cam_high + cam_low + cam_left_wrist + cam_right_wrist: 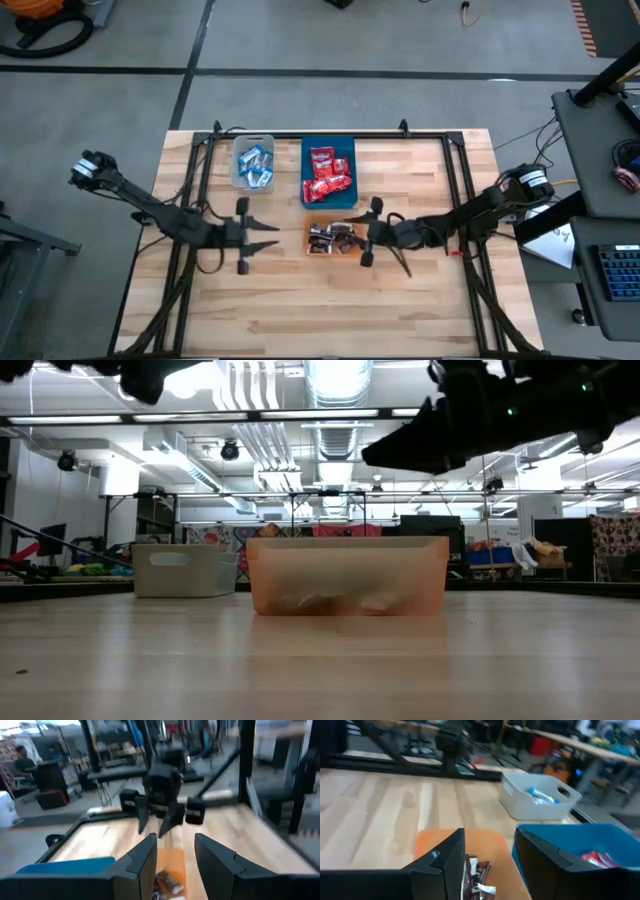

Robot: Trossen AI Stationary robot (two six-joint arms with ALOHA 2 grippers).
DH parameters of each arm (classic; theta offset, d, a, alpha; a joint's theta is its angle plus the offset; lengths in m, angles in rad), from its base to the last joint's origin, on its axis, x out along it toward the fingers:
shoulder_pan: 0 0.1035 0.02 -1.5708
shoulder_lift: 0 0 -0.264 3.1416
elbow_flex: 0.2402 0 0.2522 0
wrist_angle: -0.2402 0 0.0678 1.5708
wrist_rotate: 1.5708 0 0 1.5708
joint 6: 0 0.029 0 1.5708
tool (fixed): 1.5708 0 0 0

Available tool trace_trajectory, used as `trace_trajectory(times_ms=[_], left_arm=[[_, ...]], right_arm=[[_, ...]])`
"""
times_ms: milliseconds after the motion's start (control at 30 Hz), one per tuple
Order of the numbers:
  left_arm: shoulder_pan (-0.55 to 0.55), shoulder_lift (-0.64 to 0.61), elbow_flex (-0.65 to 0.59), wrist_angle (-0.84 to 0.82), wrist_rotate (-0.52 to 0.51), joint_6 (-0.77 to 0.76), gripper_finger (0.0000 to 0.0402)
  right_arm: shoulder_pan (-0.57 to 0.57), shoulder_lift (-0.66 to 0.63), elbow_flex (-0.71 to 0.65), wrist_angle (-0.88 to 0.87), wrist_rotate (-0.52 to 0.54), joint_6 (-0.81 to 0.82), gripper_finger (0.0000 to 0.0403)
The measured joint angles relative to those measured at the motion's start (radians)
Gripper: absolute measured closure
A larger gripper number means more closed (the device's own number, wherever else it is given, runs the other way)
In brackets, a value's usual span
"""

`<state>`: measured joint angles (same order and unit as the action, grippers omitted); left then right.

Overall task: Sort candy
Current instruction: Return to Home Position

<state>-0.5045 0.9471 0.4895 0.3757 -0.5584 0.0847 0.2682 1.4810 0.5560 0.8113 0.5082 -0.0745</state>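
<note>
High view: wooden table [330, 300] (candy [328, 178] binned) on grey floor [320, 100].

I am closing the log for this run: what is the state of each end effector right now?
The left end effector is open and holds nothing.
The right end effector is open and holds nothing.

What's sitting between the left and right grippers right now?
The orange bin holding dark brown-silver candies, seen in the high view. The right gripper is at its right end; bare table separates the bin from the left gripper.
</note>
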Motion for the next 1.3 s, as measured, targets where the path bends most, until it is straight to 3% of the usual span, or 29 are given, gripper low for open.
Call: trace_trajectory(times_ms=[167,333,500,667,833,933,1067,1300], left_arm=[[0.019,-0.169,-0.171,0.159,0.001,0.01,0.0285],[0.098,-0.361,-0.231,0.135,-0.001,0.085,0.0285],[0.181,-0.573,-0.225,-0.177,-0.023,0.044,0.0285],[0.178,-0.775,-0.226,-0.348,0.116,0.007,0.0285],[0.179,-0.94,-0.241,-0.432,0.121,0.003,0.0285],[0.181,-0.945,-0.258,-0.425,0.087,0.007,0.0285],[0.182,-0.943,-0.279,-0.426,-0.039,0.009,0.0285],[0.183,-0.945,-0.333,-0.409,-0.088,0.064,0.0285]], right_arm=[[-0.032,-0.053,-0.105,0.172,-0.036,-0.087,0.0244],[-0.089,-0.166,-0.167,0.211,-0.042,-0.122,0.0245],[-0.138,-0.3,-0.209,0.162,-0.113,-0.147,0.0245],[-0.136,-0.478,-0.327,0.162,-0.124,-0.162,0.0245],[-0.143,-0.63,-0.425,0.166,-0.127,-0.157,0.0246],[-0.142,-0.678,-0.452,0.163,-0.15,-0.155,0.0246],[-0.142,-0.744,-0.473,0.166,-0.143,-0.19,0.0246],[-0.142,-0.89,-0.543,0.145,-0.153,-0.161,0.0246]])
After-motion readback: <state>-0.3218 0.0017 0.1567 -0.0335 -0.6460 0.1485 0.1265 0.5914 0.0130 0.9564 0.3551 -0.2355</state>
